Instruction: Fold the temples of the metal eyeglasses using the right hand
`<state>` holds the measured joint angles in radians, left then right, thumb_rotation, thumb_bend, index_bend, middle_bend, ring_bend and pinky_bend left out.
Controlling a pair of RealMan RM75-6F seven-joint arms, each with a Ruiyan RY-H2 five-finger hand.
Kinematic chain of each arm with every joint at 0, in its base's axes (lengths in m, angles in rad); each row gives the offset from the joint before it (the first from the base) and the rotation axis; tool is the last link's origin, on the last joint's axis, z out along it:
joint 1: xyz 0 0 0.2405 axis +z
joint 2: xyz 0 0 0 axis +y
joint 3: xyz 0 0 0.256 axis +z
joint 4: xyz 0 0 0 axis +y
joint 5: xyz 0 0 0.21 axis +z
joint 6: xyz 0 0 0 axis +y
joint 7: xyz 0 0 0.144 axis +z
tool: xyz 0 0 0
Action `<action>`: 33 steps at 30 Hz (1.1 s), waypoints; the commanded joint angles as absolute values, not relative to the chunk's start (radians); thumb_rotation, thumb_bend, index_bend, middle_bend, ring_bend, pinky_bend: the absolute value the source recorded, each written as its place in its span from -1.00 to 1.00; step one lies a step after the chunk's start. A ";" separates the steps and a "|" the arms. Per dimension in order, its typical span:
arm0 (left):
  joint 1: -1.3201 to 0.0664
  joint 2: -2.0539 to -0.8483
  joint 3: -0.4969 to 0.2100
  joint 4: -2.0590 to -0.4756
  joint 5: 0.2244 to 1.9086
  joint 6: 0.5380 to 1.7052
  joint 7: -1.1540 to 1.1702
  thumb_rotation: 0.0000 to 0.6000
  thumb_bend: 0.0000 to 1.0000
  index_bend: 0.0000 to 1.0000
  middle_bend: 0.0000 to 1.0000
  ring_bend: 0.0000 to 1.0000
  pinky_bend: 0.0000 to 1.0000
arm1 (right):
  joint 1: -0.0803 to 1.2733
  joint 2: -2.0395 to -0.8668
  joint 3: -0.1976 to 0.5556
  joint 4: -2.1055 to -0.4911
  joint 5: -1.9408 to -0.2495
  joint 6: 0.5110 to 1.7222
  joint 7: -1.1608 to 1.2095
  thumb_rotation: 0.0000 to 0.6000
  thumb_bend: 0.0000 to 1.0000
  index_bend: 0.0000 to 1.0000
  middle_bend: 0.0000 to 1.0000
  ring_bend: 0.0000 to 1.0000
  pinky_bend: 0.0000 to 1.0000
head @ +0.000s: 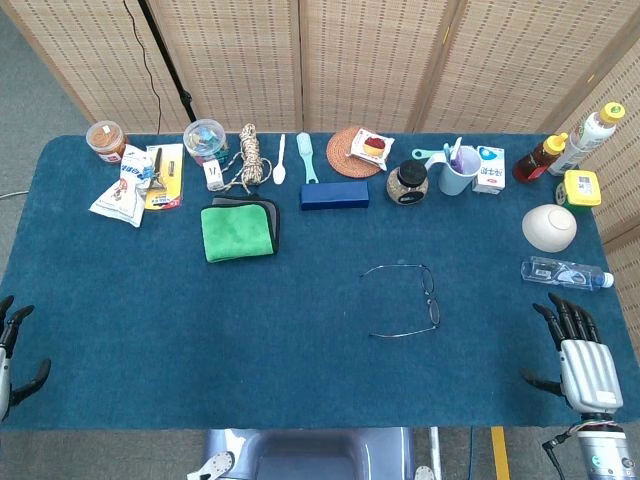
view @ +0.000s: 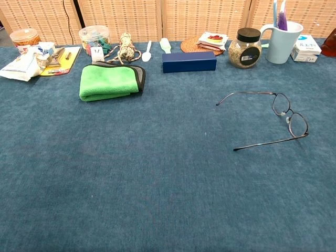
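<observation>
The metal eyeglasses (head: 428, 297) lie on the blue tablecloth right of centre, lenses to the right and both thin temples stretched out to the left; in the chest view the eyeglasses (view: 287, 116) sit at the right. My right hand (head: 580, 355) hovers over the table's near right corner, fingers spread and empty, well to the right of the glasses. My left hand (head: 12, 345) shows at the near left edge, fingers apart, holding nothing. Neither hand appears in the chest view.
A clear water bottle (head: 565, 273) lies just beyond my right hand, with a white bowl (head: 549, 227) behind it. A folded green cloth (head: 238, 230), a dark blue case (head: 334, 194), a jar (head: 407, 183) and a cup (head: 458, 172) line the back.
</observation>
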<state>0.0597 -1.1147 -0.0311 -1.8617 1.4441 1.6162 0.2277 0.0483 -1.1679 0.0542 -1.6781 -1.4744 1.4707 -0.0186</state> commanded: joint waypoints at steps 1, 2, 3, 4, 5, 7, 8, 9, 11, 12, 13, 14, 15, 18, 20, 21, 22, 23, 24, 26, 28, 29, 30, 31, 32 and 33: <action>0.061 -1.115 -0.030 -1.860 1.442 1.614 0.229 1.00 -0.42 -0.67 -0.86 -0.85 -0.91 | 0.050 -1.168 0.054 -1.677 -1.473 1.467 -0.020 1.00 -1.00 -0.71 -0.93 -0.97 -0.90; 0.061 -1.116 -0.029 -1.860 1.441 1.613 0.230 1.00 -0.42 -0.67 -0.86 -0.85 -0.91 | 0.052 -1.168 0.054 -1.677 -1.471 1.463 -0.020 1.00 -1.00 -0.71 -0.93 -0.97 -0.90; 0.060 -1.117 -0.028 -1.860 1.440 1.611 0.231 1.00 -0.42 -0.67 -0.86 -0.85 -0.91 | 0.054 -1.169 0.055 -1.676 -1.470 1.460 -0.021 1.00 -1.00 -0.70 -0.93 -0.97 -0.90; 0.060 -1.118 -0.028 -1.859 1.440 1.608 0.232 1.00 -0.42 -0.67 -0.86 -0.85 -0.91 | 0.056 -1.170 0.055 -1.676 -1.467 1.454 -0.022 1.00 -1.00 -0.69 -0.93 -0.97 -0.90; 0.059 -1.118 -0.027 -1.860 1.439 1.607 0.233 1.00 -0.42 -0.67 -0.86 -0.85 -0.91 | 0.058 -1.169 0.056 -1.677 -1.465 1.450 -0.022 1.00 -1.00 -0.69 -0.93 -0.97 -0.90; 0.058 -1.118 -0.029 -1.861 1.437 1.606 0.234 1.00 -0.42 -0.67 -0.86 -0.85 -0.91 | 0.062 -1.167 0.056 -1.679 -1.462 1.441 -0.024 1.00 -1.00 -0.68 -0.93 -0.97 -0.90; 0.058 -1.118 -0.030 -1.861 1.437 1.607 0.235 1.00 -0.42 -0.67 -0.86 -0.85 -0.91 | 0.064 -1.167 0.056 -1.680 -1.461 1.437 -0.026 1.00 -1.00 -0.68 -0.93 -0.97 -0.90; 0.059 -1.118 -0.031 -1.861 1.437 1.609 0.235 1.00 -0.42 -0.67 -0.86 -0.85 -0.91 | 0.065 -1.167 0.056 -1.680 -1.460 1.436 -0.026 1.00 -1.00 -0.68 -0.93 -0.97 -0.90; 0.060 -1.118 -0.033 -1.861 1.436 1.611 0.235 1.00 -0.42 -0.67 -0.86 -0.85 -0.91 | 0.067 -1.165 0.057 -1.684 -1.461 1.435 -0.028 1.00 -1.00 -0.68 -0.93 -0.97 -0.90; 0.060 -1.118 -0.033 -1.861 1.435 1.611 0.235 1.00 -0.42 -0.67 -0.86 -0.85 -0.91 | 0.067 -1.164 0.057 -1.685 -1.462 1.435 -0.028 1.00 -1.00 -0.68 -0.93 -0.97 -0.90; 0.059 -1.118 -0.034 -1.861 1.435 1.610 0.235 1.00 -0.42 -0.67 -0.86 -0.85 -0.91 | 0.067 -1.163 0.057 -1.687 -1.463 1.436 -0.029 1.00 -1.00 -0.68 -0.93 -0.97 -0.90; 0.058 -1.116 -0.034 -1.861 1.436 1.609 0.237 1.00 -0.42 -0.67 -0.86 -0.85 -0.91 | 0.068 -1.162 0.057 -1.688 -1.463 1.435 -0.029 1.00 -1.00 -0.68 -0.92 -0.97 -0.90; 0.054 -1.109 -0.041 -1.859 1.437 1.611 0.243 1.00 -0.42 -0.67 -0.86 -0.85 -0.91 | 0.070 -1.160 0.056 -1.691 -1.465 1.432 -0.030 1.00 -1.00 -0.68 -0.91 -0.97 -0.90; 0.046 -1.095 -0.055 -1.863 1.434 1.612 0.246 1.00 -0.42 -0.67 -0.86 -0.85 -0.91 | 0.076 -1.154 0.055 -1.699 -1.464 1.420 -0.034 1.00 -1.00 -0.67 -0.90 -0.97 -0.90; 0.042 -1.090 -0.062 -1.867 1.433 1.613 0.246 1.00 -0.42 -0.67 -0.86 -0.85 -0.91 | 0.081 -1.153 0.056 -1.704 -1.465 1.414 -0.033 1.00 -1.00 -0.66 -0.90 -0.97 -0.90; 0.040 -1.087 -0.066 -1.871 1.431 1.613 0.246 1.00 -0.42 -0.67 -0.86 -0.85 -0.91 | 0.085 -1.154 0.056 -1.709 -1.465 1.407 -0.028 1.00 -1.00 -0.66 -0.90 -0.97 -0.90; 0.038 -1.085 -0.067 -1.873 1.431 1.612 0.247 1.00 -0.42 -0.67 -0.86 -0.85 -0.91 | 0.087 -1.153 0.056 -1.711 -1.466 1.403 -0.025 1.00 -1.00 -0.66 -0.90 -0.97 -0.90; 0.036 -1.083 -0.069 -1.876 1.432 1.610 0.248 1.00 -0.42 -0.67 -0.86 -0.85 -0.91 | 0.091 -1.152 0.055 -1.715 -1.466 1.397 -0.022 1.00 -1.00 -0.67 -0.91 -0.97 -0.91; 0.033 -1.081 -0.071 -1.879 1.434 1.609 0.250 1.00 -0.42 -0.67 -0.86 -0.85 -0.91 | 0.095 -1.152 0.056 -1.719 -1.467 1.391 -0.019 1.00 -1.00 -0.67 -0.91 -0.98 -0.91; 0.028 -1.076 -0.075 -1.887 1.442 1.609 0.253 1.00 -0.42 -0.67 -0.86 -0.85 -0.91 | 0.113 -1.152 0.062 -1.732 -1.476 1.374 -0.014 1.00 -1.00 -0.69 -0.92 -0.99 -0.92; 0.025 -1.071 -0.079 -1.894 1.443 1.610 0.253 1.00 -0.42 -0.67 -0.86 -0.85 -0.91 | 0.132 -1.150 0.071 -1.746 -1.478 1.356 -0.007 1.00 -1.00 -0.70 -0.93 -0.99 -0.93; 0.024 -1.069 -0.079 -1.897 1.443 1.610 0.255 1.00 -0.42 -0.67 -0.86 -0.85 -0.91 | 0.138 -1.148 0.074 -1.750 -1.477 1.350 -0.008 1.00 -1.00 -0.71 -0.94 -1.00 -0.93; 0.023 -1.067 -0.079 -1.899 1.443 1.610 0.255 1.00 -0.42 -0.67 -0.86 -0.85 -0.91 | 0.145 -1.147 0.078 -1.754 -1.477 1.346 -0.010 1.00 -1.00 -0.71 -0.94 -1.00 -0.93; 0.022 -1.065 -0.079 -1.902 1.446 1.610 0.256 1.00 -0.42 -0.67 -0.86 -0.85 -0.91 | 0.152 -1.145 0.082 -1.759 -1.477 1.339 -0.010 1.00 -1.00 -0.71 -0.95 -1.00 -0.93; 0.022 -1.063 -0.079 -1.904 1.447 1.611 0.257 1.00 -0.42 -0.67 -0.86 -0.85 -0.91 | 0.158 -1.143 0.084 -1.762 -1.475 1.332 -0.010 1.00 -1.00 -0.71 -0.95 -1.00 -0.93; 0.023 -1.061 -0.078 -1.906 1.449 1.612 0.257 1.00 -0.42 -0.67 -0.86 -0.85 -0.91 | 0.169 -1.141 0.089 -1.766 -1.473 1.319 -0.008 1.00 -1.00 -0.71 -0.95 -1.00 -0.93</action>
<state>0.0226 -1.0617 -0.0786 -1.9046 1.4482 1.6113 0.2566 0.1582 -1.1446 0.0827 -1.7599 -1.4752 1.3311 -0.0099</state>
